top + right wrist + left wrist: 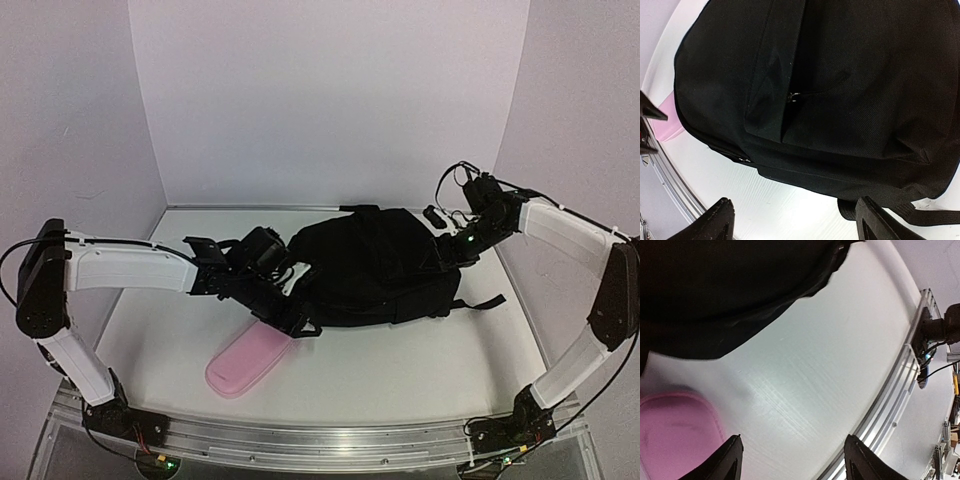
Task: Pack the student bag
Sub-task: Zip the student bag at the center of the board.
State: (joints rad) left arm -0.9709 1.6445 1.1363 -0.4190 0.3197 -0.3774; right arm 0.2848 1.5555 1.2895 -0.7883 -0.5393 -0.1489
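Left fingers (730, 462) spread wide, empty, poised low over white worktop (830, 370) at edge of small pink oblong zip pencil case (675, 432); likely lining up pickup. Right fingers (719, 220) wide apart, held nothing, hovered above large soft black fabric backpack (840, 100). It lay mid-worktop, zip seemingly closed, probably needing opening first.

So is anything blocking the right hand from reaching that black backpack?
Nothing visible does. The right hand is open right beside the student bag; its wrist camera shows mostly black fabric and a strip of white table ahead.
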